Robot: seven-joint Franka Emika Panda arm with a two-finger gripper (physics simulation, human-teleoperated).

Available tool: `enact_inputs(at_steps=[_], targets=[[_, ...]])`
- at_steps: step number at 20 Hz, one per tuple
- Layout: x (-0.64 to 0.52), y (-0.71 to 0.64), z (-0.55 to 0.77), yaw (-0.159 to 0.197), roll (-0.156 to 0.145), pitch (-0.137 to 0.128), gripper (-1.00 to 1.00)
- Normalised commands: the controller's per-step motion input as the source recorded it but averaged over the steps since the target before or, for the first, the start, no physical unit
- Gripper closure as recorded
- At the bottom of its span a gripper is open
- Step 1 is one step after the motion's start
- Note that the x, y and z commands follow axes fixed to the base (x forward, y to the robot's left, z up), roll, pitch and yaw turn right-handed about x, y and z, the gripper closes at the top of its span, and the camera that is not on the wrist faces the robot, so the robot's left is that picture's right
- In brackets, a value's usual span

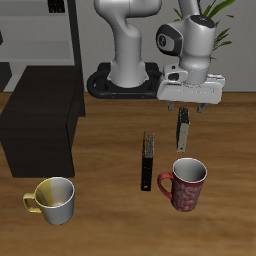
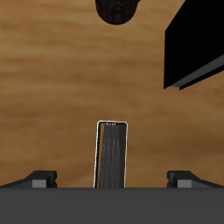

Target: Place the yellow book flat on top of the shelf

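Note:
The yellow book (image 1: pixel 183 131) stands upright on the wooden table, thin, with a tan cover and grey page edges. My gripper (image 1: pixel 188 106) hangs just above it, open and empty. In the wrist view the book (image 2: pixel 111 153) sits centred between my two spread fingertips (image 2: pixel 39 178), which are well apart from it on both sides. The shelf (image 1: pixel 40 125), a low matte-black cabinet with a flat top, stands across the table from the book, and its corner shows in the wrist view (image 2: pixel 197 44).
A darker black-and-brown thin book (image 1: pixel 147 161) stands beside the yellow one, nearer the shelf. A red mug (image 1: pixel 186 185) is near the front edge, below the gripper. A yellow-and-white mug (image 1: pixel 55 199) sits in front of the shelf. A tall dark rack (image 1: pixel 40 30) stands behind.

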Motion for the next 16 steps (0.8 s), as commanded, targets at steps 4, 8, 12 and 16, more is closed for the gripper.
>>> enact_inputs(at_steps=[4, 8, 12, 16], targets=[[-0.02, 0.01, -0.21, -0.003, 0.004, 0.014, -1.0], [0.0, -0.02, -0.33, -0.009, -0.014, 0.031, -1.0], [0.07, -0.06, -0.33, 0.019, 0.009, 0.046, -1.0], [0.03, -0.01, -0.27, 0.039, 0.019, 0.031, 1.0]])
